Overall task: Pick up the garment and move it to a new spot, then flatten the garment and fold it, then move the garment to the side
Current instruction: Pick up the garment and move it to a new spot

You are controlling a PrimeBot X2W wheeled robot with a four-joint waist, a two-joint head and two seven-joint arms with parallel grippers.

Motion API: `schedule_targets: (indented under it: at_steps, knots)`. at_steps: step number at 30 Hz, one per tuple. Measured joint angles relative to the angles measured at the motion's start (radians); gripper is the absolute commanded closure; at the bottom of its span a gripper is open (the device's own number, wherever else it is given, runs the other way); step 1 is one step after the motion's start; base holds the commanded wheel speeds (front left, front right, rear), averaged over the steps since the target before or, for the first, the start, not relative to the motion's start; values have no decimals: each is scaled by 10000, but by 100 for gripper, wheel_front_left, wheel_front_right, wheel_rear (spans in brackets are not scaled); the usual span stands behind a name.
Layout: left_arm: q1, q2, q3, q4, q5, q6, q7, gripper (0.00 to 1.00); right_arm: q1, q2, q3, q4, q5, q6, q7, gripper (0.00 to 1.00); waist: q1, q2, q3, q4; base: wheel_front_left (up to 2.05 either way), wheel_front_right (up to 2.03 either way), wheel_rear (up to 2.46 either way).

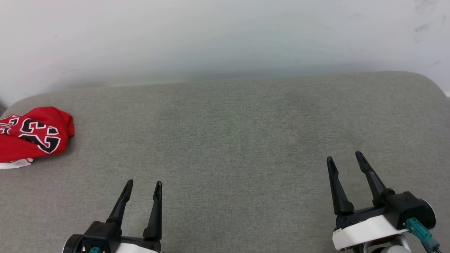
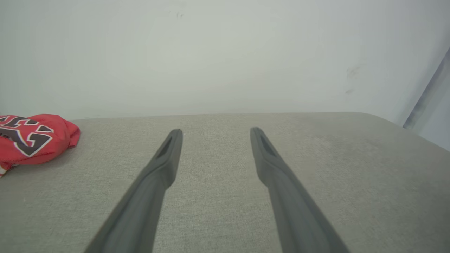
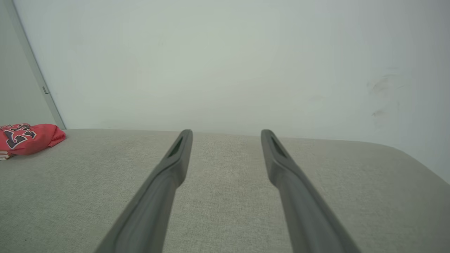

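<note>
A: Where's the shirt (image 1: 33, 135)?
B: Bunched up, far left on the grey cushion (image 1: 228, 140).
A: Claws?
B: L claw (image 1: 144, 182) & R claw (image 1: 344, 157) both spread wide, empty, at near edge.

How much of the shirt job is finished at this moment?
Done: nothing that I can confirm; the red shirt lies bunched at the left edge of the grey cushion, not flat. In hand: nothing; the left pincer and right pincer are open and empty. Left: pick up, flatten, fold, set aside.
</note>
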Motion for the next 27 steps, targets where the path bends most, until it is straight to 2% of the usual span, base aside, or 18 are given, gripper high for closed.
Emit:
schedule_targets:
  at_steps: [9, 27]
  knots:
    - [-12, 0, 151, -79, -19, -2, -2, 0, 89, 0, 349, 171, 257, -2, 0, 0, 0, 0, -17, 701, 0, 0, 0]
    - [366, 2, 518, -211, 309, -2, -2, 0, 267, 2, 1296, 316, 771, 0, 0, 0, 0, 0, -348, 3162, 0, 0, 0]
